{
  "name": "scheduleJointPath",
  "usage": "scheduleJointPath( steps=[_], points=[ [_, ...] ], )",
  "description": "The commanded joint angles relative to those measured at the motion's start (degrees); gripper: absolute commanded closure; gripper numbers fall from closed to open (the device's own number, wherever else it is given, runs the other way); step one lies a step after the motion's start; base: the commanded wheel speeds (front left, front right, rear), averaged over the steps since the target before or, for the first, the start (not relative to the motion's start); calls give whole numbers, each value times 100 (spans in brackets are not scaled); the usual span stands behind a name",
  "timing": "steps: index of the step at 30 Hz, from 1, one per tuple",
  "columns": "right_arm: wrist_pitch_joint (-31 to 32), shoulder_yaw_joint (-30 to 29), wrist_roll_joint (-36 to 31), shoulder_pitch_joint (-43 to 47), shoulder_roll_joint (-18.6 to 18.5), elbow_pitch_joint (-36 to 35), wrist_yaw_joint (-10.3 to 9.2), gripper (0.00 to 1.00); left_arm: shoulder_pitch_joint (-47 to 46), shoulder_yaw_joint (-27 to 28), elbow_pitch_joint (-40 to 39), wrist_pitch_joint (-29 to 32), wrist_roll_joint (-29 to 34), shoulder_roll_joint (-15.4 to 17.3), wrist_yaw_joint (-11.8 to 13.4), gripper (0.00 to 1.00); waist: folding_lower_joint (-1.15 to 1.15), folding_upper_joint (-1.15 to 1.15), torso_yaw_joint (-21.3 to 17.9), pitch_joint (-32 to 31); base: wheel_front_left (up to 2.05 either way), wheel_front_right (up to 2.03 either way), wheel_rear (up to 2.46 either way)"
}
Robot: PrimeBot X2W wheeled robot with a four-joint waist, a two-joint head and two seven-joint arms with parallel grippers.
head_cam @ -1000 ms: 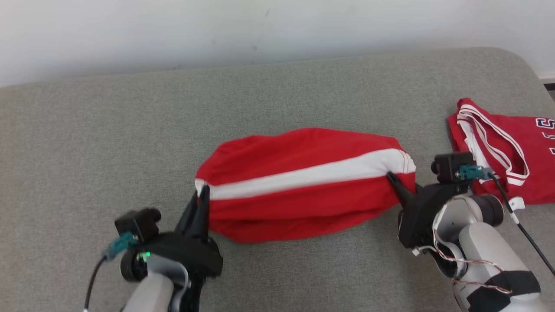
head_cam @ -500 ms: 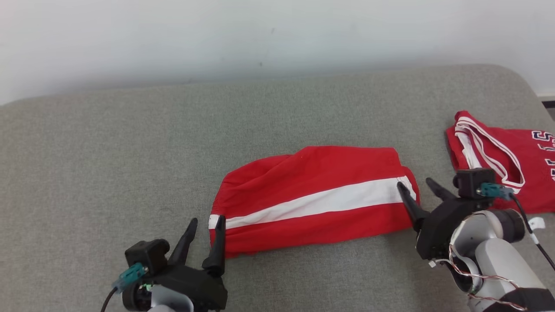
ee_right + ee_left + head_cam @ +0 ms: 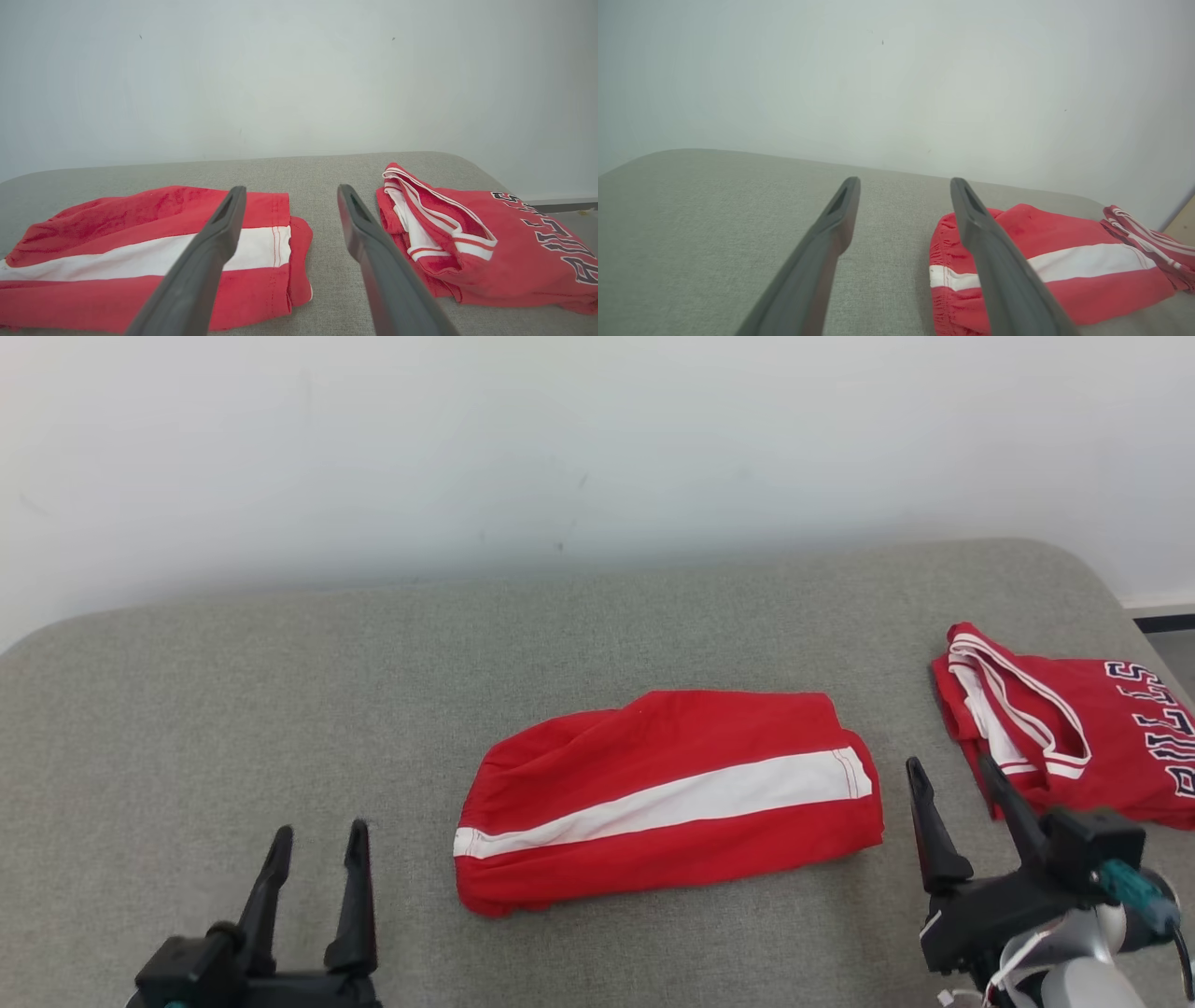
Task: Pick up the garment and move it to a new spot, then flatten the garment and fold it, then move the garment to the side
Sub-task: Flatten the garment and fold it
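the red shorts (image 3: pixel 667 803) with the white stripe lie folded and flat near the middle of the grey cushion (image 3: pixel 280 709), and nothing touches them. a second ago each gripper pinched one end of the shorts and the cloth was puffed up. now both have let go and pulled back. the left gripper (image 3: pixel 319 829) sits at about 8 o'clock from the shorts, its two fingers spread wide with nothing between them. the right gripper (image 3: pixel 948 763) sits at about 3 o'clock, just beside the shorts' end, its fingers spread wide too and empty. a red jersey (image 3: pixel 1074 747) lies at about 2 o'clock, by the cushion's edge. the fold looks done, so what is left is to move the shorts to the side
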Motion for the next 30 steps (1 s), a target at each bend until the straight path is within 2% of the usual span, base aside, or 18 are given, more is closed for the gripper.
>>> scheduleJointPath(
  steps=[1, 9, 14, 18, 23, 30],
  points=[
    [-234, -33, 95, 202, 92, -82, -15, 0, 252, 179, -158, -8, 190, -21, 4, 0, 1, 1, -28, -124, 0, 0, 0],
    [-600, 67, 233, 545, -146, 77, -15, 0, 649, 768, -162, -9, 590, -30, -122, 0, 1, 1, 8, -313, 0, 0, 0],
    [-610, 86, 326, 493, -183, 188, -15, 0, 719, 846, -30, -9, 656, -34, -207, 0, 1, 1, 22, -352, 0, 0, 0],
    [-413, 213, 425, 274, -196, 301, -15, 0, 554, 645, 429, -9, 702, -36, -276, 0, 1, 1, -5, -316, 0, 0, 0],
    [156, 598, 680, -175, -270, 593, -15, 0, 16, 287, 1344, 1, 652, -35, -297, 0, 1, 1, -101, -179, 0, 0, 0],
    [874, 1164, 1077, -993, -384, 1131, -15, 0, -967, -120, 2406, 370, 621, -40, -306, 0, 1, 1, -229, 82, 0, 0, 0]
  ],
)
